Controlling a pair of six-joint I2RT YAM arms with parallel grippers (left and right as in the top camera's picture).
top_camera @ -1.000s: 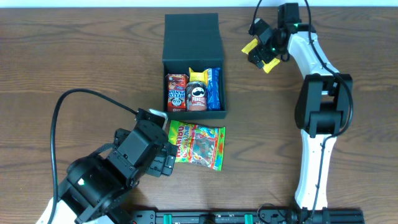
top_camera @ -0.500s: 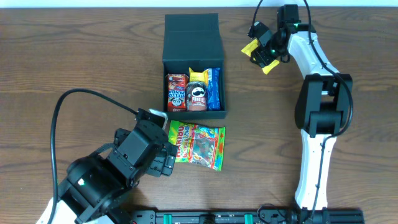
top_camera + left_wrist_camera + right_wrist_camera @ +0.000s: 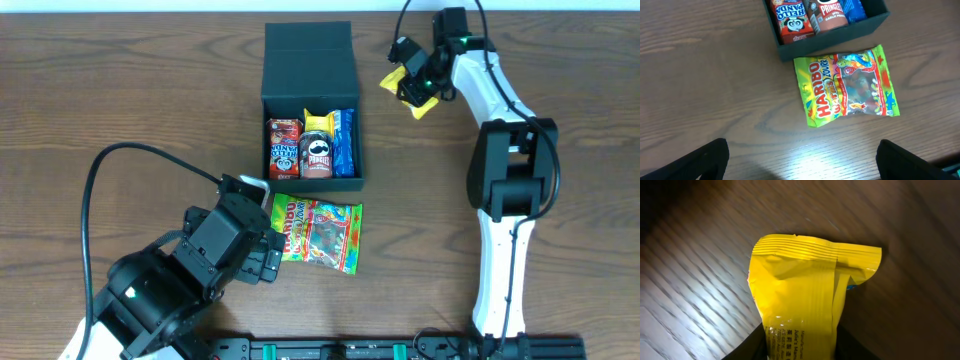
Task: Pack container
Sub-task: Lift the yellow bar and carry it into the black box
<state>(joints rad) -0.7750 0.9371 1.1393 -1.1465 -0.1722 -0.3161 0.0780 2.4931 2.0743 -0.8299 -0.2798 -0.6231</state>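
Note:
The container (image 3: pixel 307 52) is a dark box standing open at the table's far middle, its near wall (image 3: pixel 840 42) showing in the left wrist view. Inside it are a red Hello Panda box (image 3: pixel 283 148), a Pringles can (image 3: pixel 317 153) and a blue packet (image 3: pixel 344 140). A Haribo bag (image 3: pixel 318 233) (image 3: pixel 850 87) lies flat just in front of the box. My left gripper (image 3: pixel 258 228) (image 3: pixel 802 165) stands open beside the bag, with nothing between its fingers. Right of the box, my right gripper (image 3: pixel 412 88) (image 3: pixel 800 340) is shut on a yellow packet (image 3: pixel 397 78) (image 3: pixel 800 280).
The box's hinged lid lies folded back on the far side. The right arm (image 3: pixel 505 180) stretches along the table's right side. The left arm's black cable (image 3: pixel 100 175) loops over the near left of the wooden table (image 3: pixel 130 90).
My right gripper's jaws have closed onto the yellow packet, and gripper and packet have shifted a little left, toward the box. The left arm has not moved.

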